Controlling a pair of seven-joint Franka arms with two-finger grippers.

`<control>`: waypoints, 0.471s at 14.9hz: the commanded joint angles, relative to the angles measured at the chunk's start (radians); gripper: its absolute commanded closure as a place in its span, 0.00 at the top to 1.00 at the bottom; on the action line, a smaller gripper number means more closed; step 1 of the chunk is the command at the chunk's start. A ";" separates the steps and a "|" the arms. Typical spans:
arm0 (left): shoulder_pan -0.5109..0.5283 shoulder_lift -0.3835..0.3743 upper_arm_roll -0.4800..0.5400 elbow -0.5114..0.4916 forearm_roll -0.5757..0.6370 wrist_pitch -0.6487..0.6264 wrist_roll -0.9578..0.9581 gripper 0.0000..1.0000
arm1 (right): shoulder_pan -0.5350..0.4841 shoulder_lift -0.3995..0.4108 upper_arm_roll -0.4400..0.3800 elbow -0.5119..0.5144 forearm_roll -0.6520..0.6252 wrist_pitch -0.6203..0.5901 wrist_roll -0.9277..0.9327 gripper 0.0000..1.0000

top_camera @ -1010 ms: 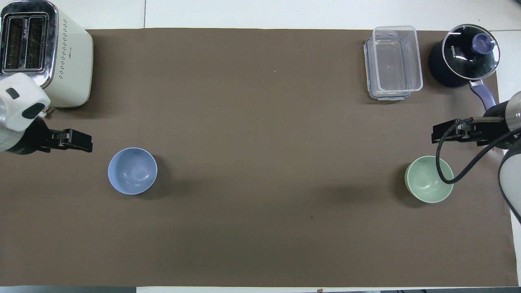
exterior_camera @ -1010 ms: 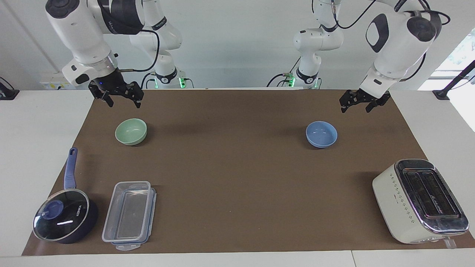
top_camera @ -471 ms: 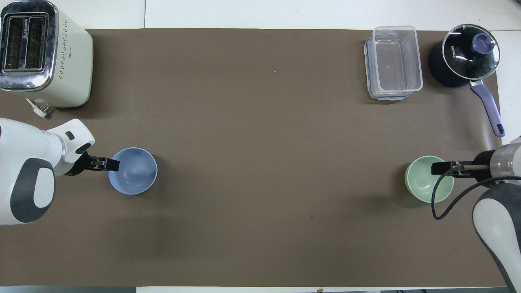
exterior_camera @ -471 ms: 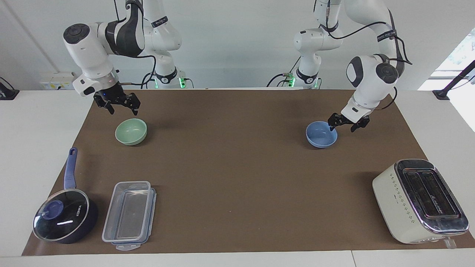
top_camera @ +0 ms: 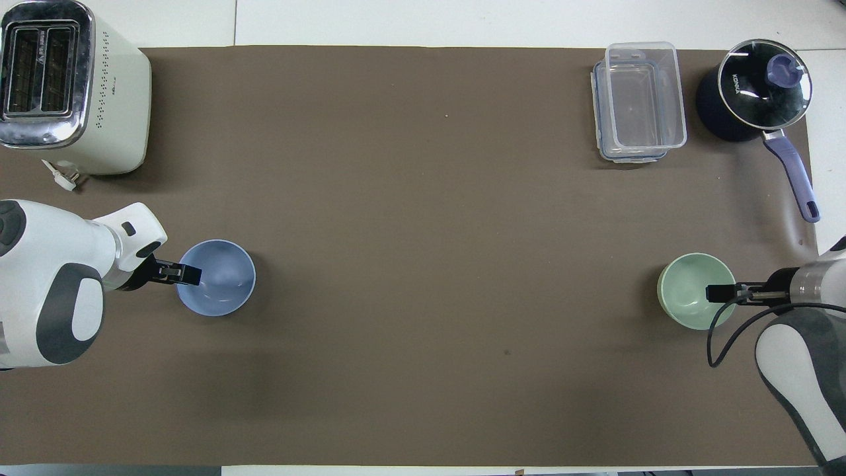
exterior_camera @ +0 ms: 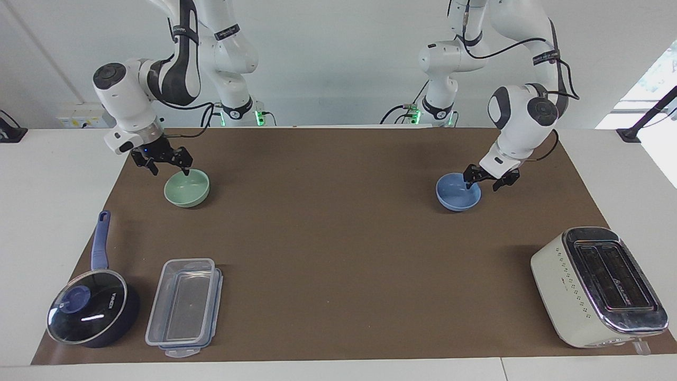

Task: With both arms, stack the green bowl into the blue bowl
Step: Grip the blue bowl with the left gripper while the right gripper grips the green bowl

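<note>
While open, left end effector (exterior_camera: 487,183) astride blue bowl (exterior_camera: 455,199), right end effector (exterior_camera: 169,169) astride green bowl (exterior_camera: 188,192): KONKA (top_camera: 738,82).

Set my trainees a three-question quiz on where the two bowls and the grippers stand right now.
1. True or false: the green bowl and the blue bowl stand apart on the brown mat.
2. The left gripper has its fingers open astride the rim of: A the green bowl; B the blue bowl.
3. Fill in: the right gripper, fingers open, is at the rim of the ___ bowl.
Key: 1 true; 2 B; 3 green.
</note>
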 commanded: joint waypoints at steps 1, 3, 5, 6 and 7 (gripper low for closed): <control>-0.004 -0.014 -0.001 -0.014 0.024 -0.024 0.012 0.87 | -0.046 0.027 0.007 -0.048 0.008 0.084 -0.061 1.00; -0.004 -0.017 -0.001 -0.017 0.022 -0.049 0.009 0.87 | -0.062 0.082 0.007 -0.051 0.008 0.152 -0.085 1.00; -0.004 -0.014 -0.001 -0.020 0.022 -0.061 0.008 0.85 | -0.096 0.120 0.007 -0.052 0.008 0.193 -0.115 1.00; -0.004 -0.014 -0.001 -0.026 0.022 -0.061 0.005 0.85 | -0.099 0.120 0.007 -0.057 0.008 0.192 -0.118 0.91; -0.004 -0.017 -0.003 -0.034 0.022 -0.063 0.003 0.84 | -0.099 0.120 0.007 -0.060 0.008 0.189 -0.118 0.66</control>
